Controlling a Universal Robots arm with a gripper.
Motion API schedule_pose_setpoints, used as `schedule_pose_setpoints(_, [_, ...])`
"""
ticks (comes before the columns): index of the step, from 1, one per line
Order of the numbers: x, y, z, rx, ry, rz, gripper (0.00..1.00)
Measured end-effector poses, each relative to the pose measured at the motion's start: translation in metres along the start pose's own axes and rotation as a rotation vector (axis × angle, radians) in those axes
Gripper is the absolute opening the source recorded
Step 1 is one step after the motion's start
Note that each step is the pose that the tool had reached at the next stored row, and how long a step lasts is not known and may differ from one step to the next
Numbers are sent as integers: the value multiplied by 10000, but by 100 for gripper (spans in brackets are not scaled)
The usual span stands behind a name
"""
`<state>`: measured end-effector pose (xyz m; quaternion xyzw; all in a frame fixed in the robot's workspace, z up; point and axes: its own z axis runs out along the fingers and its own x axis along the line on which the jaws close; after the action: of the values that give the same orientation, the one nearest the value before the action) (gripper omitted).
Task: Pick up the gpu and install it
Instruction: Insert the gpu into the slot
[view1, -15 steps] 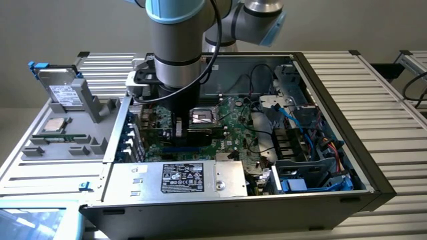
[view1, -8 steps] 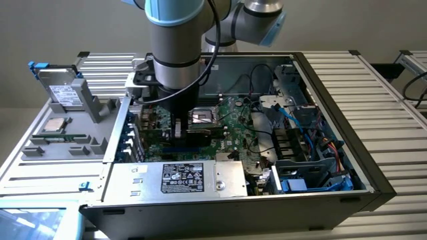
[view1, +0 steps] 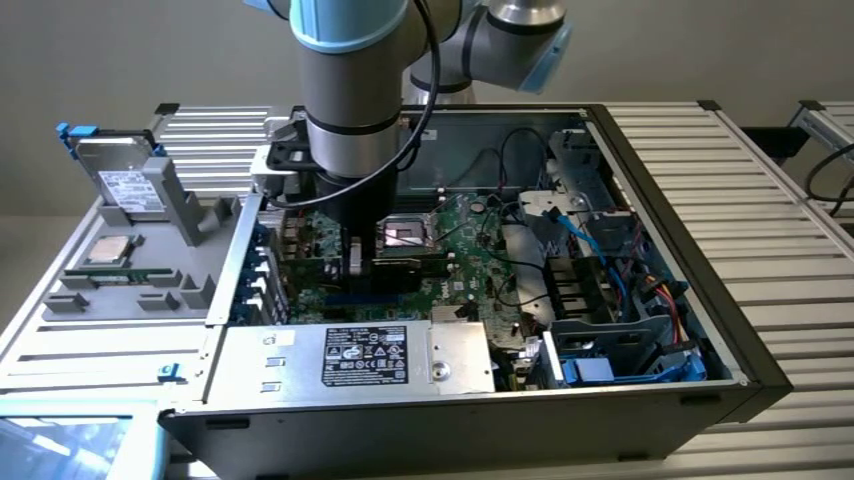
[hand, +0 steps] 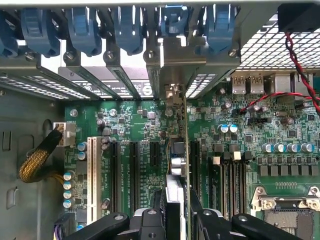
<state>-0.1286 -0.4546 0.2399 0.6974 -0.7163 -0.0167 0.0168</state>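
Note:
Inside the open computer case (view1: 747, 340), my gripper (view1: 354, 262) is lowered over the green motherboard (view1: 461, 250). It is shut on the gpu (hand: 176, 165), which the wrist view catches edge-on, standing upright between the black fingers (hand: 152, 220). The card's thin silver end bracket (hand: 172, 95) reaches toward the rear slot openings of the case. The card's lower edge lies along a black expansion slot (hand: 194, 165) on the motherboard (hand: 135, 120); whether it is seated in it I cannot tell.
A grey fixture (view1: 147, 270) at the exterior view's left carries a silver hard drive (view1: 134, 185) and a processor chip (view1: 110, 250). The power supply (view1: 367, 355) sits along the case's near edge in that view. Blue slot latches (hand: 127, 27), a white slot (hand: 91, 175), a yellow-sleeved cable (hand: 37, 160) and the processor socket (hand: 287, 220) surround the card.

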Motion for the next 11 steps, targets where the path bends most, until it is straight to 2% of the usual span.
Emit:
schedule_pose_setpoints(4, [0, 14, 3, 4, 15, 0, 29])
schedule_pose_setpoints(6, [0, 15, 4, 4, 98, 4, 29])
schedule_pose_setpoints(11, [0, 16, 3, 4, 110, 5, 29])
